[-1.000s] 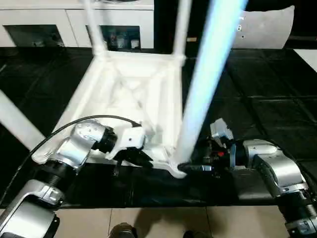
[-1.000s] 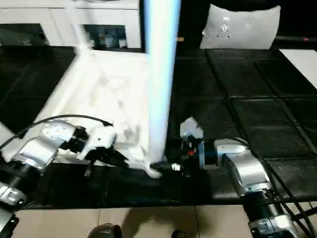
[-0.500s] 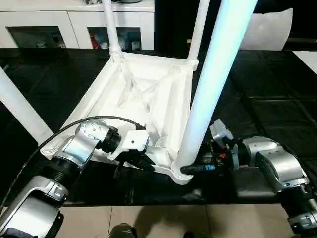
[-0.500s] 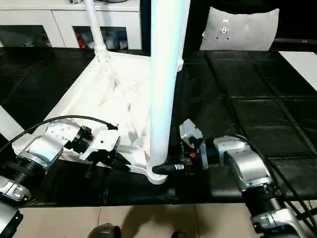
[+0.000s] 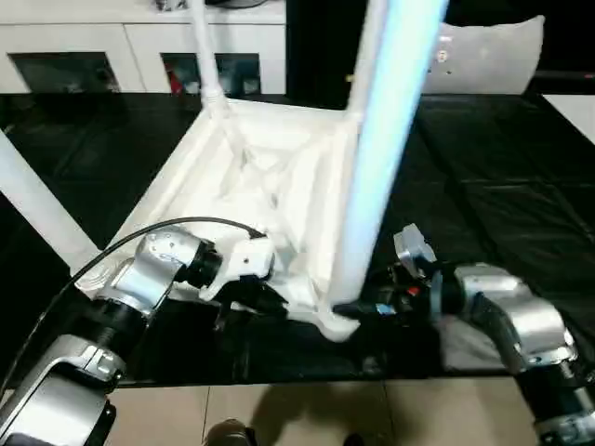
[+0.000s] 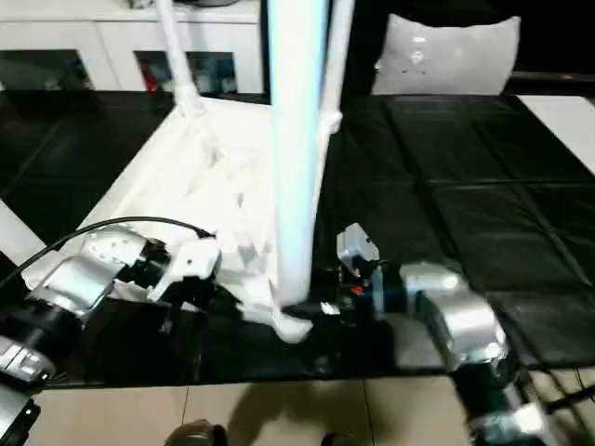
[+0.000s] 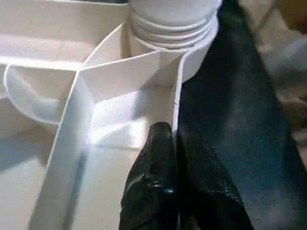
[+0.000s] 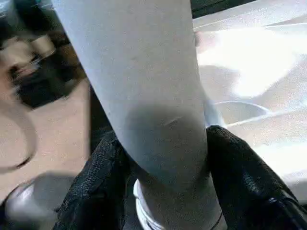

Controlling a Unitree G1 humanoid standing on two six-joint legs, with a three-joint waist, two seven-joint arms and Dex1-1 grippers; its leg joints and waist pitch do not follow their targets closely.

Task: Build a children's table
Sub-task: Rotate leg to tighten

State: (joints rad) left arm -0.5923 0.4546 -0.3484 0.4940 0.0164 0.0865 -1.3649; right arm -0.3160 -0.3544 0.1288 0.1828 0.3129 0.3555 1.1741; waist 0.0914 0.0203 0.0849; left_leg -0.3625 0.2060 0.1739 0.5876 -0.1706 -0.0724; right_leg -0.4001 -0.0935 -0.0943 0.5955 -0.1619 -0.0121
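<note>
1. Right tool (image 8: 163, 191) has its two black fingers (image 8: 242, 187) wrapped around the bottom end of the nearest leg (image 5: 376, 158), one on each side and pressed tight against it, right above the threaded bit going into the corner socket (image 5: 333, 321).
2. Left tool (image 7: 172, 167) is pinched closed on the thin side wall of the table top (image 5: 265, 186), one finger inside the rim, one outside, just along from that same corner.
3. The children's table is upside down on the black surface (image 5: 493, 177), ribbed underside facing up.
4. Two far legs (image 5: 206, 56) already stand up in the back sockets, and another leg (image 5: 37, 209) sticks up at the left.
5. Behind it all there's a white cabinet (image 5: 139, 42) with glass doors, plus a flat white board (image 5: 488, 51) off to the right.
</note>
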